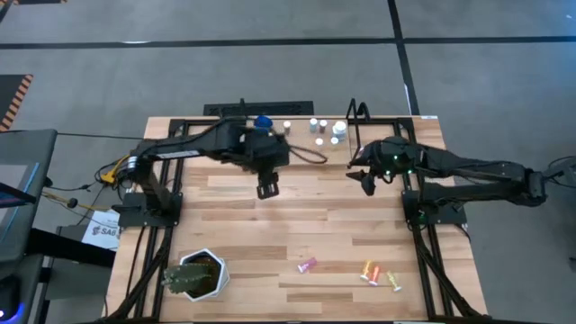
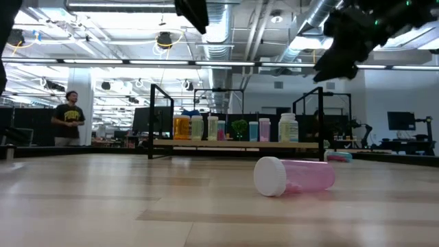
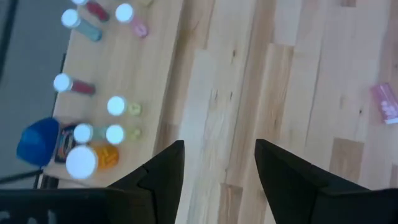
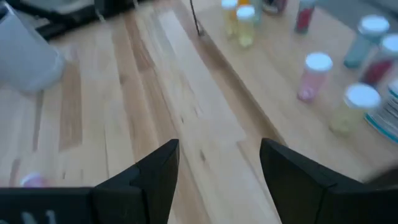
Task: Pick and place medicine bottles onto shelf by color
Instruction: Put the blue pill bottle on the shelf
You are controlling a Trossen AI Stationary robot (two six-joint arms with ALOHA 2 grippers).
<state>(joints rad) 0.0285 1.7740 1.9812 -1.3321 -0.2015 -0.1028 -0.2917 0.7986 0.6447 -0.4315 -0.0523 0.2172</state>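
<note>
Left claw (image 1: 267,190) empty, pink bottle (image 1: 307,265) well apart, seemingly untouched

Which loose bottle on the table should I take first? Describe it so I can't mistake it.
Start at the potted plant on the table's near edge, the side away from the shelf. Moving along that edge, the first bottle is the pink bottle, lying on its side. It lies alone, while the two orange and yellow bottles lie together farther along.

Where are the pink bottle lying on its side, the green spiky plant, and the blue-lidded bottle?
Pink plastic bottle with white cap (image 2: 305,176): low view, on its clear pink body.
Green spiky plant in white pot (image 1: 184,278): high view, on its leaves.
Wide blue-lidded bottle (image 3: 38,141): left wrist view, on the lid.
</note>
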